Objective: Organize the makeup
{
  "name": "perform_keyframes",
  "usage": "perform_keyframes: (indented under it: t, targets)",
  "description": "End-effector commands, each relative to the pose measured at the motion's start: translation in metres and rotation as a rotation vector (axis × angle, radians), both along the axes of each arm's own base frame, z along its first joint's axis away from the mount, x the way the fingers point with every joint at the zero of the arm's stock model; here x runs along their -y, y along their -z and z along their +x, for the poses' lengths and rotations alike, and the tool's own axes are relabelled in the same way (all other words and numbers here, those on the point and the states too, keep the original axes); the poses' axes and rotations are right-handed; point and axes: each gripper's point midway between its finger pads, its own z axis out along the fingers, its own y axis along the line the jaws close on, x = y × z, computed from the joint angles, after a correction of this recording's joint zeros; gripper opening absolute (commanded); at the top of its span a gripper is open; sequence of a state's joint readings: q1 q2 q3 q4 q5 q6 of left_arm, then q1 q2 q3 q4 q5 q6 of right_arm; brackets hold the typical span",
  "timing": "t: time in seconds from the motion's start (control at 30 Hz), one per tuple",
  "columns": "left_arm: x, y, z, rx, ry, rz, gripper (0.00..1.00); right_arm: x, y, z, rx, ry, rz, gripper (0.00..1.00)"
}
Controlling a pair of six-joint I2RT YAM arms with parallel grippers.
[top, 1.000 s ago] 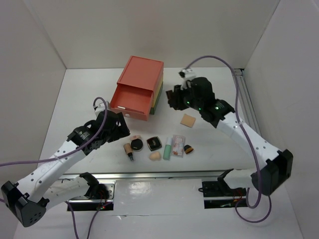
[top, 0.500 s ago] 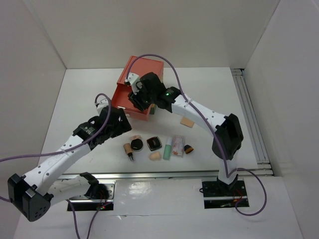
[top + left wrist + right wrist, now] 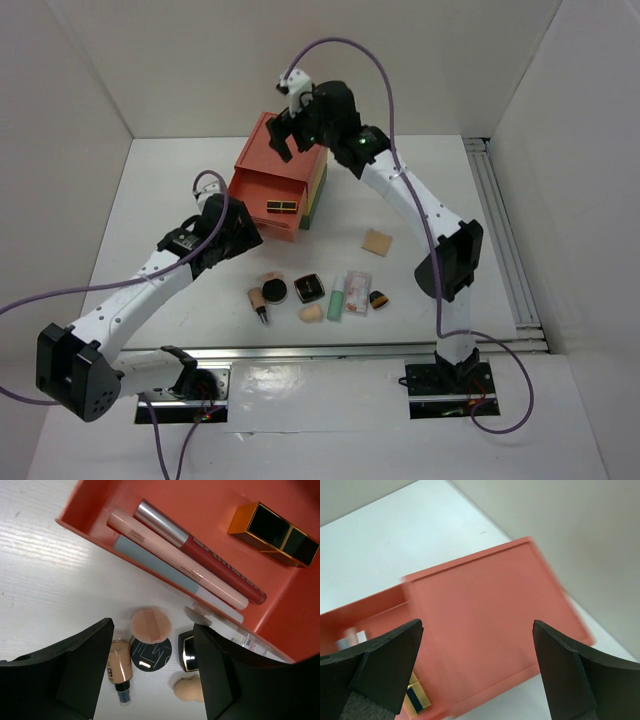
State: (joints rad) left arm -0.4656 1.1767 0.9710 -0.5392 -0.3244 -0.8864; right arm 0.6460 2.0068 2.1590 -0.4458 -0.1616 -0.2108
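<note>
The red drawer box (image 3: 283, 150) has its top drawer (image 3: 200, 510) pulled out. In the drawer lie three long tubes (image 3: 180, 562) and a gold-and-black lipstick (image 3: 280, 207) (image 3: 274, 527) (image 3: 417, 695). My right gripper (image 3: 292, 135) (image 3: 477, 630) hangs open and empty above the box lid. My left gripper (image 3: 240, 236) (image 3: 152, 635) is open and empty beside the drawer's front corner, above the makeup on the table. That makeup is a tan bottle (image 3: 258, 300), round puff (image 3: 150, 625), round compact (image 3: 276, 290), square compact (image 3: 308, 288), sponge (image 3: 310, 313), mint tube (image 3: 337, 297), pink sachet (image 3: 356, 294) and brush (image 3: 378, 298).
A square beige puff (image 3: 376, 241) lies alone right of the box. Yellow and green drawers (image 3: 318, 190) sit under the red one. White walls close in the table on three sides, and a metal rail (image 3: 500, 230) runs along the right edge.
My right arm swung left from the beige puff to the drawer, then rose above the box and opened; the gold-and-black lipstick now lies in the drawer. My left gripper narrowed slightly and moved toward the drawer.
</note>
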Motion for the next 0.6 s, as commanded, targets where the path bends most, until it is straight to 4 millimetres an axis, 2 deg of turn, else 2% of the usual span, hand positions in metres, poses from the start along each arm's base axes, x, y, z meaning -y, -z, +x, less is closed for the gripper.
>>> perform_keyframes:
  t: [0.0, 0.03, 0.07, 0.1, 0.17, 0.2, 0.23, 0.3, 0.33, 0.4, 0.43, 0.47, 0.5, 0.57]
  targets:
    - [0.009, -0.022, 0.025, 0.078, 0.038, -0.040, 0.77, 0.027, 0.017, 0.059, -0.038, 0.042, 0.045, 0.98]
    - [0.013, -0.022, 0.029, 0.078, 0.057, -0.039, 0.77, 0.032, 0.021, 0.066, -0.042, 0.030, 0.034, 0.98]
    - [0.010, -0.022, 0.030, 0.078, 0.048, -0.039, 0.76, 0.042, 0.014, 0.078, 0.025, 0.007, 0.003, 0.98]
    - [0.012, -0.018, 0.030, 0.063, 0.056, -0.040, 0.76, 0.041, 0.025, 0.078, 0.023, -0.047, -0.016, 0.98]
    - [0.016, -0.022, 0.036, 0.084, 0.070, -0.048, 0.76, 0.047, 0.041, 0.094, 0.085, -0.064, -0.042, 0.99]
    - [0.017, -0.025, 0.039, 0.101, 0.077, -0.047, 0.76, 0.053, 0.040, 0.099, 0.108, -0.064, -0.047, 0.99]
    - [0.017, -0.022, 0.039, 0.100, 0.077, -0.046, 0.76, 0.050, 0.040, 0.103, 0.132, -0.075, -0.042, 0.99]
    - [0.018, -0.022, 0.041, 0.117, 0.086, -0.042, 0.76, 0.064, 0.035, 0.119, 0.145, -0.051, -0.019, 0.99]
    - [0.020, -0.027, 0.046, 0.141, 0.086, -0.052, 0.76, 0.059, 0.051, 0.123, 0.111, -0.084, -0.002, 0.99]
    - [0.019, -0.032, 0.051, 0.173, 0.093, -0.040, 0.76, 0.055, 0.056, 0.129, 0.090, -0.136, 0.054, 0.99]
    - [0.020, -0.035, 0.053, 0.187, 0.101, -0.035, 0.76, 0.061, 0.049, 0.132, 0.095, -0.129, 0.074, 0.99]
    - [0.018, -0.033, 0.057, 0.188, 0.092, -0.034, 0.76, 0.057, 0.061, 0.134, 0.071, -0.141, 0.084, 0.99]
    - [0.020, -0.038, 0.063, 0.210, 0.098, -0.034, 0.76, 0.059, 0.055, 0.136, 0.090, -0.153, 0.103, 0.99]
    - [0.023, -0.035, 0.069, 0.206, 0.098, -0.033, 0.76, 0.059, 0.065, 0.140, 0.061, -0.159, 0.135, 0.99]
